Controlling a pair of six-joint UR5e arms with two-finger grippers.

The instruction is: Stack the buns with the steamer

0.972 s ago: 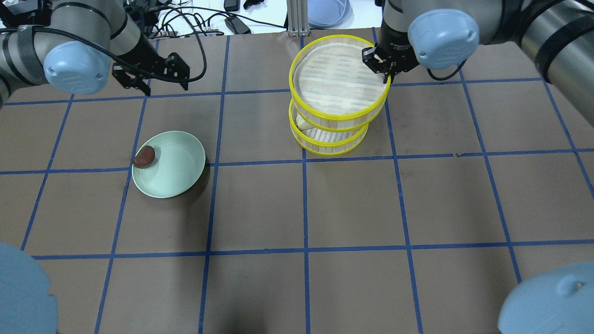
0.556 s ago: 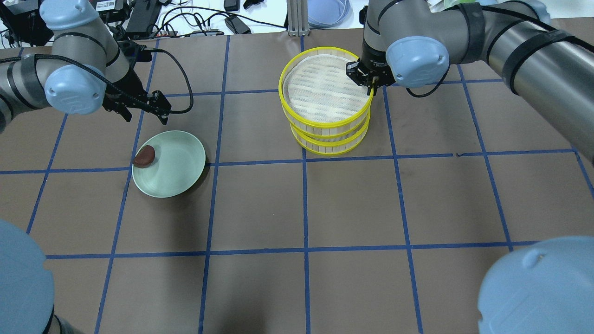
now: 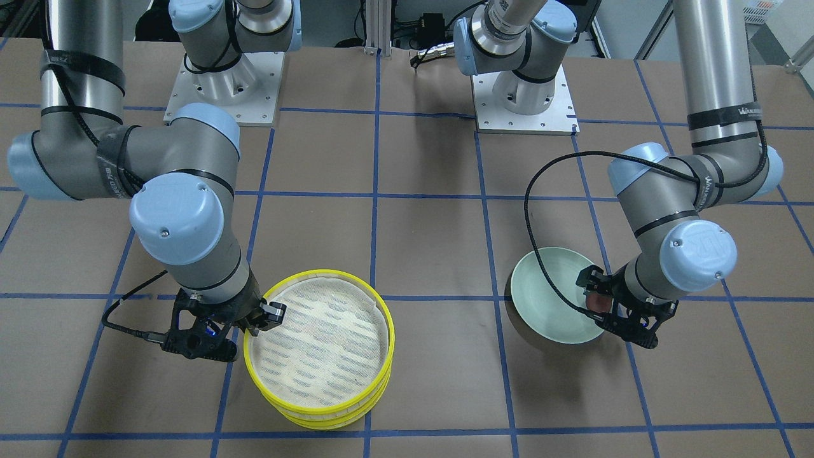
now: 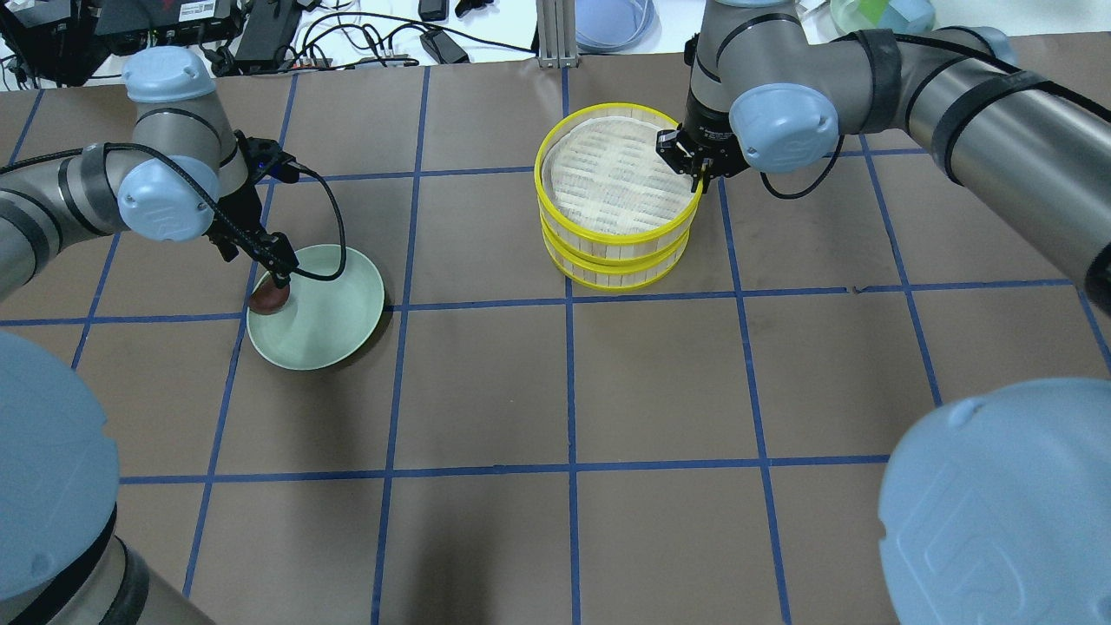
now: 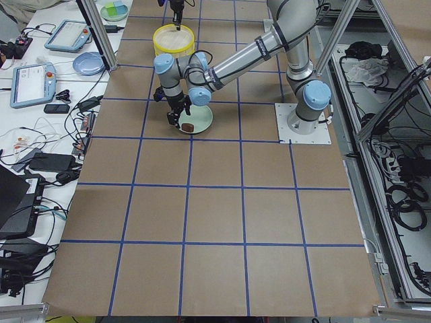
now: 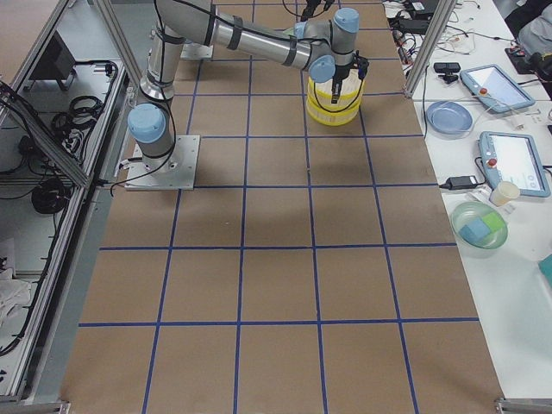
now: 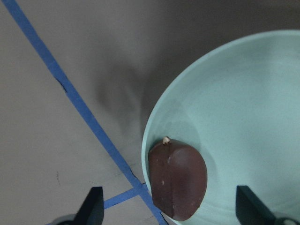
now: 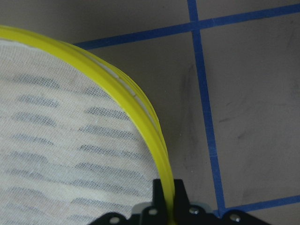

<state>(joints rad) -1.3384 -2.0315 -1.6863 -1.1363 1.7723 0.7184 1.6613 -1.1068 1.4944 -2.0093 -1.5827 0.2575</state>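
Now right end effector (image 4: 695,174) pinches steamer rim (image 8: 136,105); left end effector (image 7: 171,207) wide over brown bun (image 7: 178,180).

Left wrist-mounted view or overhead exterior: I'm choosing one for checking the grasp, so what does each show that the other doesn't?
Only the wrist view shows the left tool open, a fingertip on each side of the brown bun. Only the overhead shows the steamer, its two trays stacked, with the right tool at the top rim. Both show the bun at the edge of the green plate.
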